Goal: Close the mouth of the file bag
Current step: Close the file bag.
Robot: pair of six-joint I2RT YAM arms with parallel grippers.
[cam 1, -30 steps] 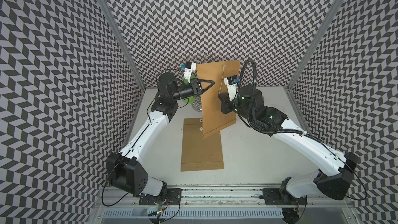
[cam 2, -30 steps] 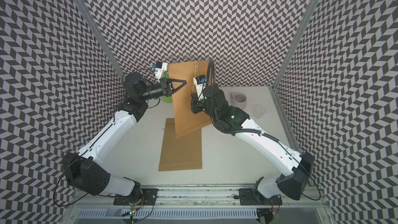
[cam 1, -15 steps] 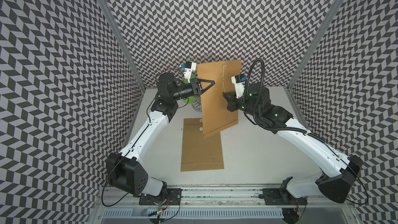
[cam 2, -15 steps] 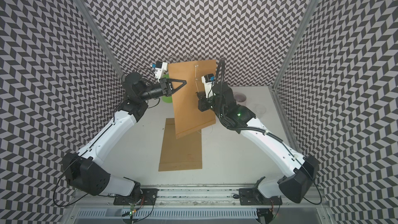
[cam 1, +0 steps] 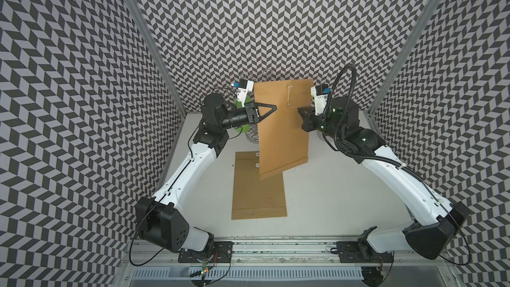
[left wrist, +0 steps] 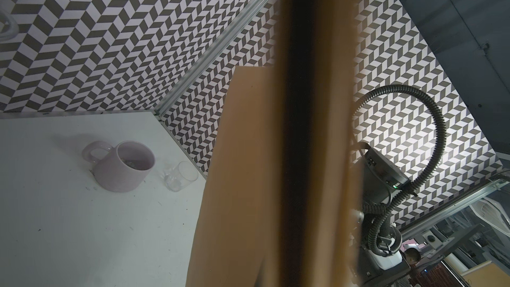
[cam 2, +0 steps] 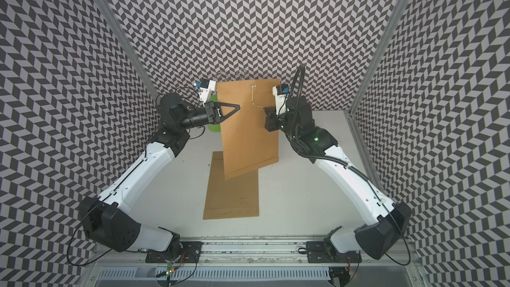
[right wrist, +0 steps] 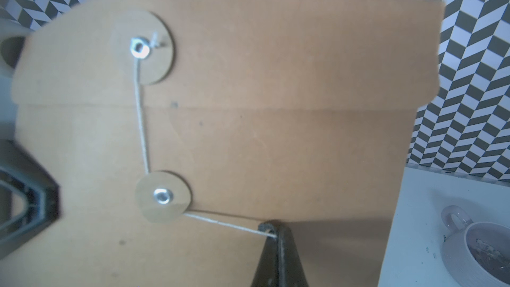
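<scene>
**Bag position.** The bag (cam 1: 284, 131) hangs upright in the upper centre of both top views. Its mouth end is uppermost and its lower edge is clear of the table (cam 1: 331, 189).

**Left gripper.** The left gripper (cam 1: 272, 107) is clamped shut on the bag's left edge, in the upper part of the frame. In the left wrist view that edge passes between the fingers as a blurred brown band. This grip suspends the bag with its closure face turned toward the right arm, so the discs are within reach.

**Closure.** The flap (right wrist: 276, 51) is folded down over the mouth. The string (right wrist: 142, 122) is anchored at the flap disc (right wrist: 150, 48). It runs to the body disc (right wrist: 162, 197), bends round the rim and leads taut to the right gripper (right wrist: 271, 233).

**Right gripper.** It is pinched fully together on the string's free end, just beside the bag face. The tension probably seats the string under the disc rim ready for winding.

**Progress.** Less than one full turn appears to lie round the body disc, so the mouth is covered but not yet secured.

**Other items.**
- A spare bag (cam 1: 258, 194) lies flat on the table at lower centre and is not held.
- A mug (left wrist: 124, 167) and a glass (left wrist: 180, 179) stand side by side on the table, apart from the bag.
</scene>
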